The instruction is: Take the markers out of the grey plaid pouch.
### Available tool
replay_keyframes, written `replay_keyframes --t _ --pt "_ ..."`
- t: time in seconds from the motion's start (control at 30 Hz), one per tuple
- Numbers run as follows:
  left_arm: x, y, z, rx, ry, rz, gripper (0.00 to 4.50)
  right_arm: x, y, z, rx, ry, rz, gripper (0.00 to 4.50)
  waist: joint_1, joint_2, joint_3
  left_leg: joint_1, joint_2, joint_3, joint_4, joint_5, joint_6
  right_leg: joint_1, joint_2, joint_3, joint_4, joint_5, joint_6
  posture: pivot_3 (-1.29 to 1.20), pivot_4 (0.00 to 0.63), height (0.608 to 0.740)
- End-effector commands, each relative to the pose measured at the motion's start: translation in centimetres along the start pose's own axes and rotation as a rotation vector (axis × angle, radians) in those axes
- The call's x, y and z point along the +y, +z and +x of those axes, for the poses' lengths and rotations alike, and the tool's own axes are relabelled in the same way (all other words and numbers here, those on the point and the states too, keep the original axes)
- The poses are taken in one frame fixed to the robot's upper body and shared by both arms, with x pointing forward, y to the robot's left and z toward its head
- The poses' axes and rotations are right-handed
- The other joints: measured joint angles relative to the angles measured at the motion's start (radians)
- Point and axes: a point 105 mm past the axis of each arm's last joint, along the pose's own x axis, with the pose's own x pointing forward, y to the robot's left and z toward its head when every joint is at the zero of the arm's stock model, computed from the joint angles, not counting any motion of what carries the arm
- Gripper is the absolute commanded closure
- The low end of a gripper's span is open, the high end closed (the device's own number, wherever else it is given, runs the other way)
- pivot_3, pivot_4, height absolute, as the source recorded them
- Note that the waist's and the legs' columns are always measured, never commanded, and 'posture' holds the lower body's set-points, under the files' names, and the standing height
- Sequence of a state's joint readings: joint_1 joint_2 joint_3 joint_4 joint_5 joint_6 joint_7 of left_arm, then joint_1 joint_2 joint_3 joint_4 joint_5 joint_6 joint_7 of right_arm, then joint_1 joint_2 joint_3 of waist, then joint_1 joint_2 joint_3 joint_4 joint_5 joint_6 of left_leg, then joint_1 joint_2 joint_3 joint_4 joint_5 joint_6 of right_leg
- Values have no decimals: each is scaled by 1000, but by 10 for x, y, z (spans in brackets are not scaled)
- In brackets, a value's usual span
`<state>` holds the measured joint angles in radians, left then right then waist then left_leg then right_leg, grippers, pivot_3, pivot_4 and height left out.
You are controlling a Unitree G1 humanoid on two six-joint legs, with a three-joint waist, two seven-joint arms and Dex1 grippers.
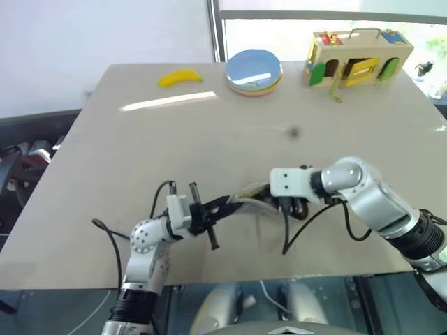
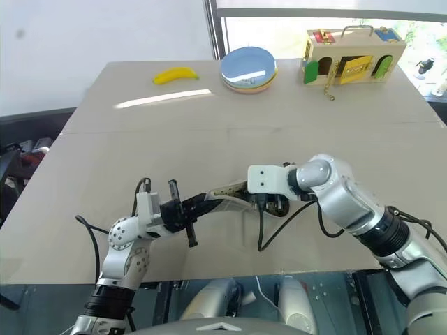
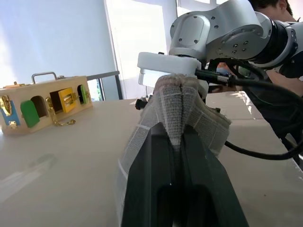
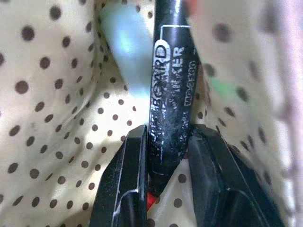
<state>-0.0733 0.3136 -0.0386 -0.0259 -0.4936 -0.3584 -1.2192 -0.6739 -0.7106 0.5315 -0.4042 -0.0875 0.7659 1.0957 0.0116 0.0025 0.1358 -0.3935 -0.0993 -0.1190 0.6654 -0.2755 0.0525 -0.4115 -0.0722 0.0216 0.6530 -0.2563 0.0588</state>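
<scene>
Now the grey plaid pouch (image 2: pixel 230 197) is hanging at table (image 2: pixel 209 132) centre, its end pinched in the left gripper (image 3: pixel 176 142). Inside its dotted lining, the right gripper (image 4: pixel 165 142) is clamping the dark marker (image 4: pixel 171 94). At twelve o'clock are sitting a toy house (image 2: pixel 353 57), plates (image 2: pixel 248 70) and a banana (image 2: pixel 175 75).

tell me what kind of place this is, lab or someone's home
Probably a lab or test room, not a home: one plain table by a window, set with trial props: a toy banana, stacked plates and a wooden latch box.
</scene>
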Motion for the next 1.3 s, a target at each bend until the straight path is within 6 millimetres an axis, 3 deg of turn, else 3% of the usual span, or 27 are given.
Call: replay_keyframes --t 0.03,0.23,0.6,0.77,1.1,1.3 --pt "5 8 -3 -17 9 48 4500 -7 8 -16 -31 -46 9 3359 0 0 0 -1 0 0 0 0 0 -2 0 0 0 0 0 0 150 740" --pt "8 9 -8 25 -2 62 4500 7 16 -11 -78 -2 46 3359 0 0 0 -3 0 0 0 0 0 -2 0 0 -1 0 0 0 150 740" --pt "8 10 -11 46 -7 66 4500 1 38 -25 -200 -46 88 3359 0 0 0 -3 0 0 1 0 0 -2 0 -1 -1 0 0 0 150 740" --pt "7 7 -12 51 -8 58 4500 -20 31 -28 -159 -185 20 3359 0 0 0 -3 0 0 1 0 0 -2 0 -1 0 0 0 0 150 740" --pt "9 3 -13 43 -3 51 4500 -9 30 -23 -173 -136 37 3359 0 0 0 -3 0 0 1 0 0 -2 0 -1 0 0 0 0 150 740" --pt "9 1 -12 39 9 40 4500 6 7 -14 -55 -32 -37 3359 0 0 0 -3 0 0 1 0 0 -2 0 -1 0 0 0 0 150 740"
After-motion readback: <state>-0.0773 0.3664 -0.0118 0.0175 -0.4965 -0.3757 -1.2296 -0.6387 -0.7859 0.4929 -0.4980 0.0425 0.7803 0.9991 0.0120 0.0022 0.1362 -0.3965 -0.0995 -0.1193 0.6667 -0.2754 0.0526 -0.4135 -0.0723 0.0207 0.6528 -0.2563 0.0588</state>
